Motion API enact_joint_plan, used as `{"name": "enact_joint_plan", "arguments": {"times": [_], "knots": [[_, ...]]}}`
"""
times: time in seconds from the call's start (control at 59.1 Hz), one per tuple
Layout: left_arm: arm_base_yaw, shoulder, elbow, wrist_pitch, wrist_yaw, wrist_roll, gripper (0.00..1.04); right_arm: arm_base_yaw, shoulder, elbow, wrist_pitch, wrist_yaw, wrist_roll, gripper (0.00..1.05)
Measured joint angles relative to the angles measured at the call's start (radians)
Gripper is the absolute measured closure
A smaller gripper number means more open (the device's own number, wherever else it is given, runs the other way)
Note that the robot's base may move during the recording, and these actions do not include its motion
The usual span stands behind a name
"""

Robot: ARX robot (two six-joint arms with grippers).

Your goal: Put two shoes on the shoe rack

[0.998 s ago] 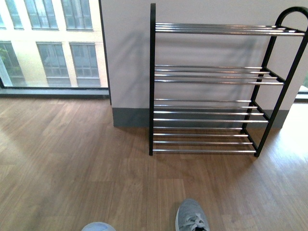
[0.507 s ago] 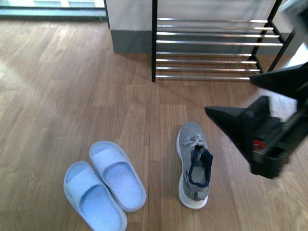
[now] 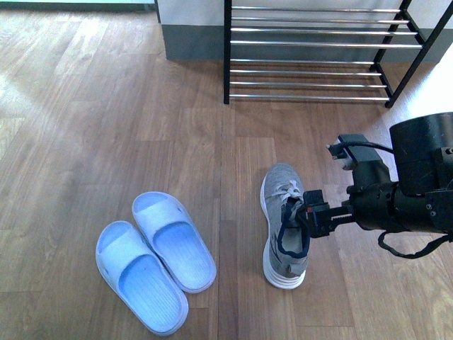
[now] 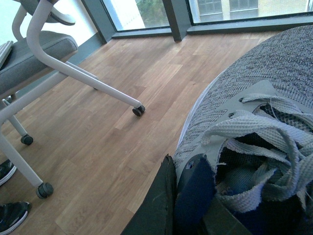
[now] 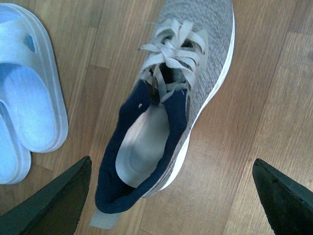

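A grey sneaker (image 3: 285, 225) with a white sole and navy lining lies on the wood floor, toe toward the shoe rack (image 3: 304, 44) at the back. My right gripper (image 3: 311, 216) hangs by its collar. In the right wrist view the gripper (image 5: 171, 164) is open, its fingers spread wide either side of the sneaker's (image 5: 171, 98) heel end. My left gripper (image 4: 182, 169) is shut on the navy collar of a grey sneaker (image 4: 274, 83) that fills the left wrist view; that arm is outside the front view. Two pale blue slides (image 3: 173, 241) lie side by side to the left.
A wall corner with a grey skirting (image 3: 191, 39) stands left of the rack. The left wrist view shows an office chair (image 4: 54, 63) on casters, dark shoes (image 4: 10, 215) by it, and floor-level windows (image 4: 146, 14).
The front view has tipped down, so the rack slid to the top edge and the shoes came into sight. My right arm came in from the right and now sits by the sneaker's collar.
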Motion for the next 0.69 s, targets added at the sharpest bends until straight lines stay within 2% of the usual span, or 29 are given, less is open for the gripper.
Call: {"name": "enact_joint_plan", "arguments": {"times": [0.693], "knots": [[0.0,0.0,0.0,0.0,0.0,0.0,1.03,-0.034,0.3,0.267,-0.01,0.016,0.011,0.09]]}}
